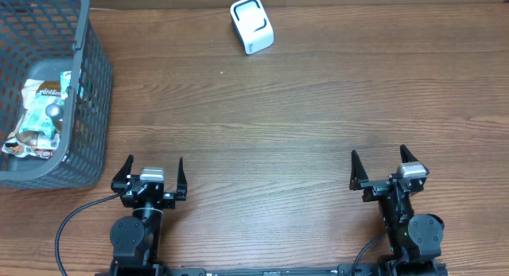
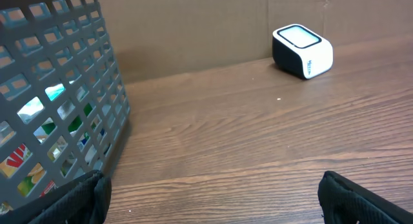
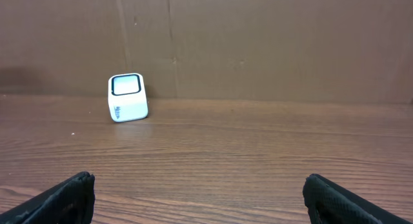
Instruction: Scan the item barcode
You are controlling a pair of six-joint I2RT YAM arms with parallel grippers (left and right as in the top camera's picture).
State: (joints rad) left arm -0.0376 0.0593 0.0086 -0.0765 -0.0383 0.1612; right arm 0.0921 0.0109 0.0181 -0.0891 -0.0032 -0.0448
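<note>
You can see the left gripper [image 1: 155, 160] and right gripper [image 1: 379, 152] at the near edge of the wooden table [image 1: 302, 109]. Both have their jaws wide apart and hold nothing. The snack bag [image 1: 38, 121] lies inside the grey basket [image 1: 94, 85] on the left. The white scanner [image 1: 252, 25] stands at the back, well apart from both.

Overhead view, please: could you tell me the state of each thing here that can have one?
left gripper: open, empty.
right gripper: open, empty.
basket: upright, with packets inside.
packets: lying in the basket, not yet picked up.
scanner: standing at the far side, apart from both grippers, with nothing held in front of it.
</note>
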